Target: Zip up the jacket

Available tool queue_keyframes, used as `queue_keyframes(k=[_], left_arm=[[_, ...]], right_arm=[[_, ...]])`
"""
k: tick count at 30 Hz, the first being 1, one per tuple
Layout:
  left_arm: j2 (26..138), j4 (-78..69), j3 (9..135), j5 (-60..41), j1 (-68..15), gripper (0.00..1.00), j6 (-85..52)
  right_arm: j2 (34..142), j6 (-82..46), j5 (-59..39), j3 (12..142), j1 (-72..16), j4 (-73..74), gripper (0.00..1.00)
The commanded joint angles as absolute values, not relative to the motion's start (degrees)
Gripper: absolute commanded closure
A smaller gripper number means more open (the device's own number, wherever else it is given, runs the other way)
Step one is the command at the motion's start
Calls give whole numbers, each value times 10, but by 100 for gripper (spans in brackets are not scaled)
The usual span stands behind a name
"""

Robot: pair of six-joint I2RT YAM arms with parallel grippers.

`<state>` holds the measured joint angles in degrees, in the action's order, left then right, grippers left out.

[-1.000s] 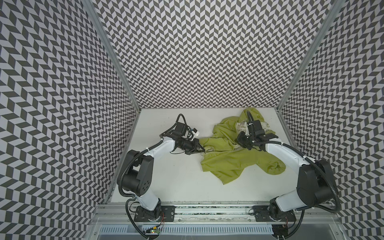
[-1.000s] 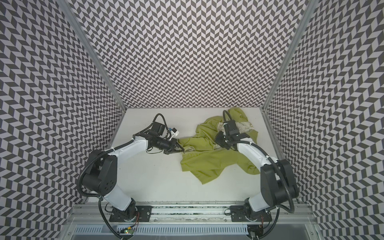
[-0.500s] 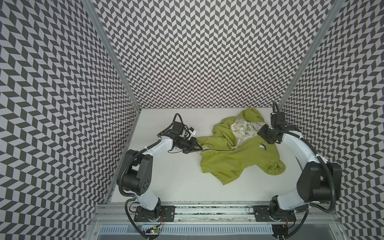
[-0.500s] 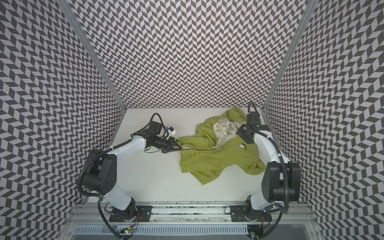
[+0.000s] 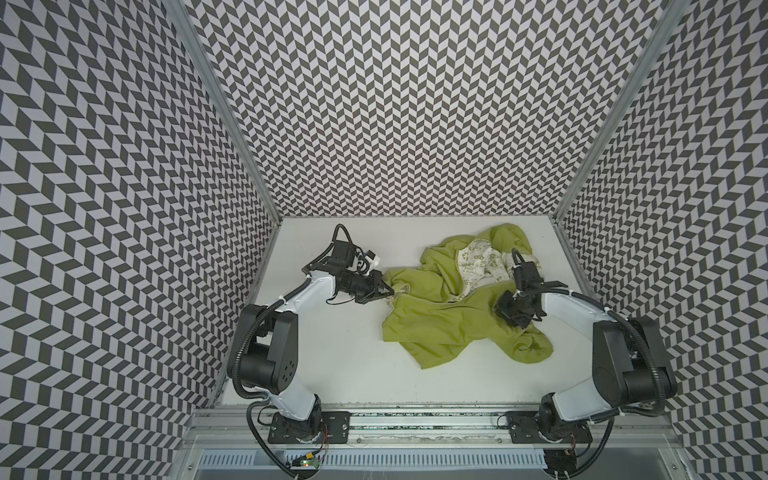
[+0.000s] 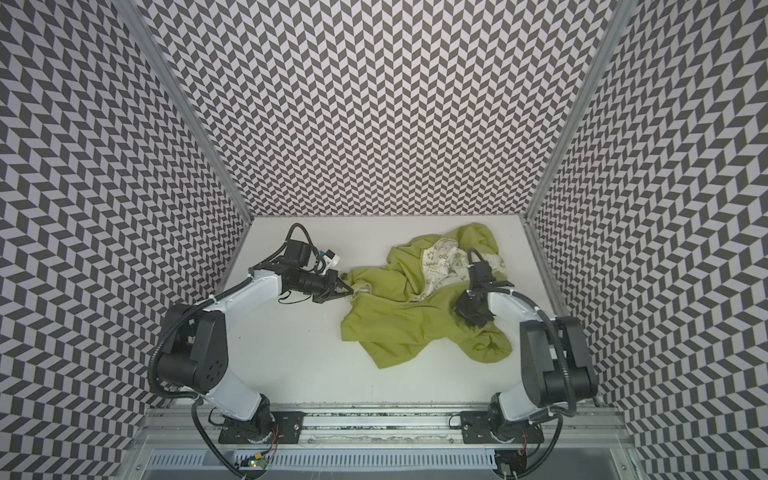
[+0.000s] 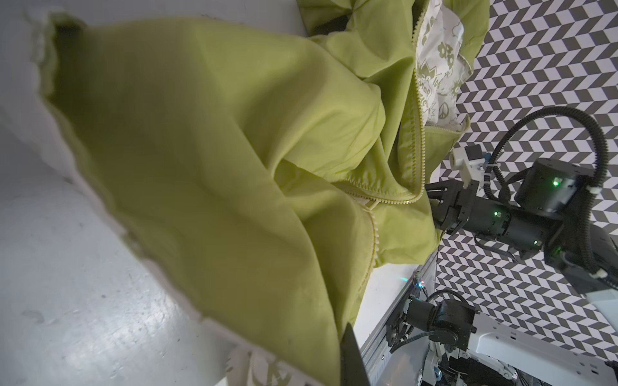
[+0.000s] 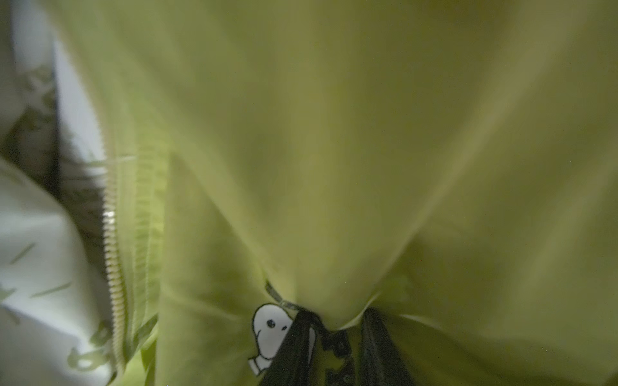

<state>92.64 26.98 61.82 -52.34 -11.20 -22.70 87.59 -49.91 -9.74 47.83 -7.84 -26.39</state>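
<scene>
Chevron-patterned walls close in a white desk (image 5: 332, 365) on three sides. On it the jacket (image 5: 440, 316) lies crumpled, right of the desk's centre, spreading from about 1 o'clock round to 4 o'clock. The left hand (image 5: 386, 290), at the garment's 9 o'clock edge, is closed tight on a corner of the green fabric. The left wrist view shows cloth drawn taut from that pinch, so this hold appears to serve as an anchor. The right hand (image 5: 509, 313), at the garment's 3 o'clock side, has its fingers (image 8: 294, 347) slightly parted, pressing on the cloth at the small white chest logo (image 8: 269, 326), with creases radiating from them. Given one hand holding and the other pressing, the purpose is judged to be spreading the front flat so that the zipper (image 7: 418, 140) lines up. Its rows of teeth stand apart toward 12 o'clock, exposing the cream printed lining (image 5: 478, 266); closure is not yet done. The slider cannot be located in any view.
</scene>
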Motion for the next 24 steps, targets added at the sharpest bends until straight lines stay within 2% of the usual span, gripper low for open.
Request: queue_keyframes(k=[1,5,8,10,15,16,18,21,24], left_arm=[[898,299,640,-507,-89,100,-210],[894,338,660,-485,-66,100,-191],[894,356,672,-469,-64,100,-183],[893,356,674,-470,-64,100,-187],[880,350,667,-485,-65,100,-199],[878,352,667,-490,-65,100,-199],[874,359,670,-503,-65,100,-199],[867,370,673,-528,-65,100,-200],[859,375,673,-562,-65,100,-205]], right_arm=[[893,-588,-134,476,-149,-199,73],[894,-615,-133,498,-214,-193,74],[861,-607,-117,522,-213,-234,74],[826,-586,-88,538,-205,-262,68],[772,-509,0,567,-177,-269,43],[778,-496,-3,575,-166,-271,42],[806,-464,-36,603,-144,-279,42],[856,-426,-167,659,-132,-280,48],[901,-421,-299,669,-162,-178,48]])
